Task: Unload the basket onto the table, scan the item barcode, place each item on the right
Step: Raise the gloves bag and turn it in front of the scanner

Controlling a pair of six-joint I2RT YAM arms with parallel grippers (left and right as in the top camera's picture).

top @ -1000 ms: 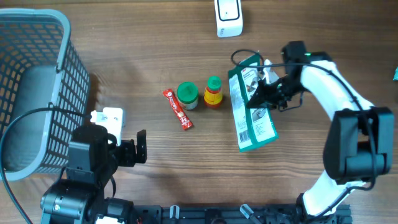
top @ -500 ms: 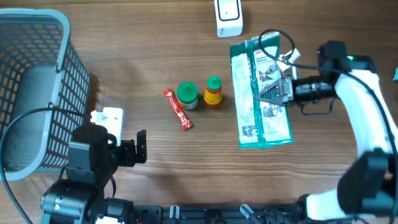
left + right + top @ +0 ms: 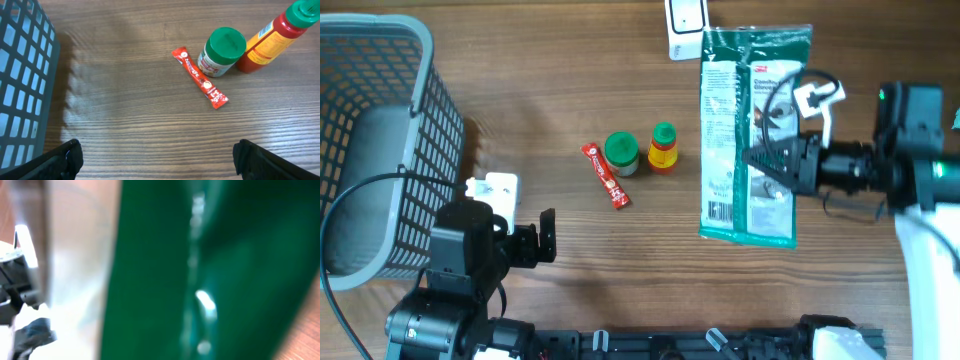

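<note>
A long green and white packet (image 3: 735, 110) hangs above the table at the right, its printed face and a barcode (image 3: 720, 211) turned up. My right gripper (image 3: 761, 160) is shut on the packet's middle from the right side. In the right wrist view the packet (image 3: 200, 270) is a green blur that fills the middle and right of the frame. A white scanner (image 3: 686, 26) stands at the far edge, just left of the packet's top end. My left gripper (image 3: 157, 160) is open over bare wood at the lower left, holding nothing.
A red sachet (image 3: 606, 175), a green-lidded jar (image 3: 621, 153) and a red bottle with a green cap (image 3: 663, 147) lie mid-table. They show in the left wrist view too: sachet (image 3: 200, 77), jar (image 3: 224, 51), bottle (image 3: 272, 32). A grey basket (image 3: 420, 110) stands far left.
My right arm has lifted the packet off the table and carried it right and towards the far edge, turning it straight; it now looks larger. The left arm has not moved.
</note>
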